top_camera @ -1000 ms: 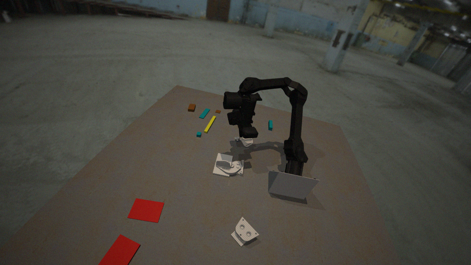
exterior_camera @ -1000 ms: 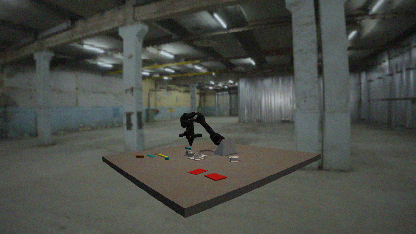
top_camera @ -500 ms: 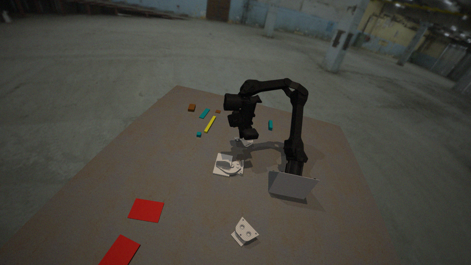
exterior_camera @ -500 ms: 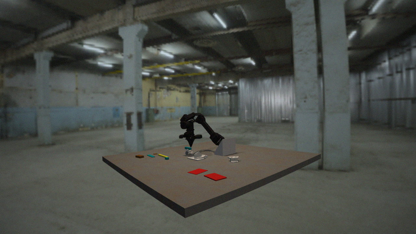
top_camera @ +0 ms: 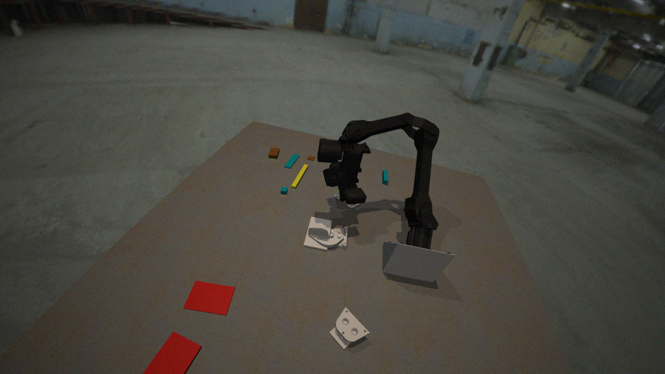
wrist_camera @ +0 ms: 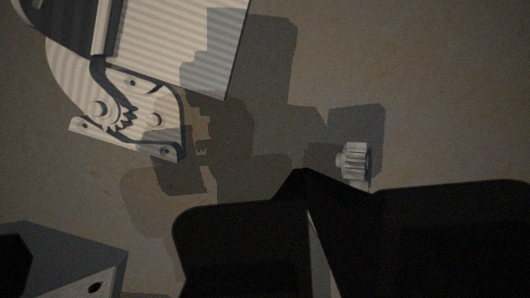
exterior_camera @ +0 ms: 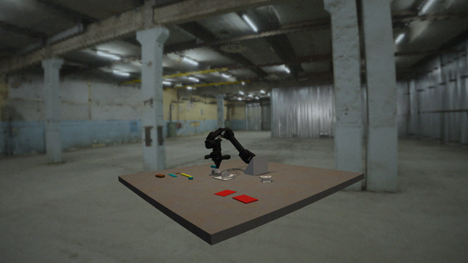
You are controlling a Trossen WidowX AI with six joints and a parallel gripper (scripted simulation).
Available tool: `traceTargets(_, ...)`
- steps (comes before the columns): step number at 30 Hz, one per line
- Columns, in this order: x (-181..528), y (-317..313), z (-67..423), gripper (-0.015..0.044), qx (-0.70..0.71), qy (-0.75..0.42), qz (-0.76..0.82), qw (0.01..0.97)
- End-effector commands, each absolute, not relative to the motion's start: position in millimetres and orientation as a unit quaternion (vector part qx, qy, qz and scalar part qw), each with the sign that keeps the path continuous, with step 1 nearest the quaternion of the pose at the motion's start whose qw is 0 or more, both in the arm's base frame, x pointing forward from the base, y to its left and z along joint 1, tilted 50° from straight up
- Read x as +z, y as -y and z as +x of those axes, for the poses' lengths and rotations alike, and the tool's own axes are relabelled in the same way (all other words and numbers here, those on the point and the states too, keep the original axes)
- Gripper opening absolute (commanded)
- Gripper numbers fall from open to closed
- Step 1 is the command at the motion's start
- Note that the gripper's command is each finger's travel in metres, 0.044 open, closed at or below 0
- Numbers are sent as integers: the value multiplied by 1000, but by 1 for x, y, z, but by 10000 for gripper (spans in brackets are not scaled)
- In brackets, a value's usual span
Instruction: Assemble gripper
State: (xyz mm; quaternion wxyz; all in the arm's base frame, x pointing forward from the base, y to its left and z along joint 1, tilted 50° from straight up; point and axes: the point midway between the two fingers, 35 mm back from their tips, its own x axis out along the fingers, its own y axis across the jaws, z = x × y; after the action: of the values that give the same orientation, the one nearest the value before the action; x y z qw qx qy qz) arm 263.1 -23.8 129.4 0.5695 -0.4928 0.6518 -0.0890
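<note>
The white gripper base [top_camera: 311, 242] [wrist_camera: 195, 37] lies flat on the table. One jaw [top_camera: 320, 231] [wrist_camera: 68, 68] sits on it, its gear teeth around one pin; the other pin [wrist_camera: 154, 120] is bare. The second jaw [exterior_camera: 215, 171] [wrist_camera: 355, 161] lies loose on the table beside the base, its toothed end showing and the rest hidden behind my finger in the wrist view. The housing plate [top_camera: 350, 324] [exterior_camera: 265, 178] [wrist_camera: 79, 291] lies apart, tilted on its bracket. My gripper [exterior_camera: 217, 167] [wrist_camera: 301, 175] is shut and empty, above the table between the base and the loose jaw.
Two red sheets [top_camera: 210, 298] [top_camera: 172, 354] lie toward the front left. A yellow bar [top_camera: 300, 176], teal blocks [top_camera: 292, 160] [top_camera: 283, 190] [top_camera: 385, 176] and brown blocks [top_camera: 274, 152] [top_camera: 310, 158] lie at the back. The grey wedge [top_camera: 416, 261] stands by the arm's foot.
</note>
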Motion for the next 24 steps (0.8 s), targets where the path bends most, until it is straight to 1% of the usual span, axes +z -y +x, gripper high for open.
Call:
traceTargets(1,126,29,263,0,-89,-650,-496,568)
traceTargets(14,115,44,264,0,-92,-650,-498,567)
traceTargets(24,122,50,271,0,-91,-650,-497,568)
